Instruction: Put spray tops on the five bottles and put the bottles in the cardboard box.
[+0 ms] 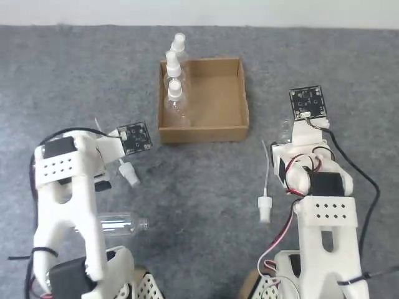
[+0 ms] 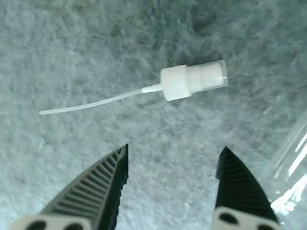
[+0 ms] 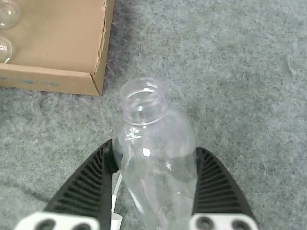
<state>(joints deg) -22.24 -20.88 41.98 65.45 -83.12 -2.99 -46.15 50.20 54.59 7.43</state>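
Observation:
My right gripper (image 3: 154, 151) is shut on a clear bottle (image 3: 144, 103) with an open neck and no top, held just right of the cardboard box (image 1: 215, 99). In the high view that bottle (image 1: 283, 129) shows faintly ahead of the right arm. Three bottles with spray tops (image 1: 174, 90) stand along the box's left side. My left gripper (image 2: 173, 158) is open just above the carpet, short of a white spray top (image 2: 192, 81) with a long thin tube. Another spray top (image 1: 265, 207) lies left of the right arm. A topless bottle (image 1: 120, 224) lies beside the left arm.
Grey carpet covers the table. The box's near right corner (image 3: 98, 79) stands close to the held bottle. The lying bottle's edge (image 2: 292, 167) is beside my left fingers. Open carpet lies between the two arms in front of the box.

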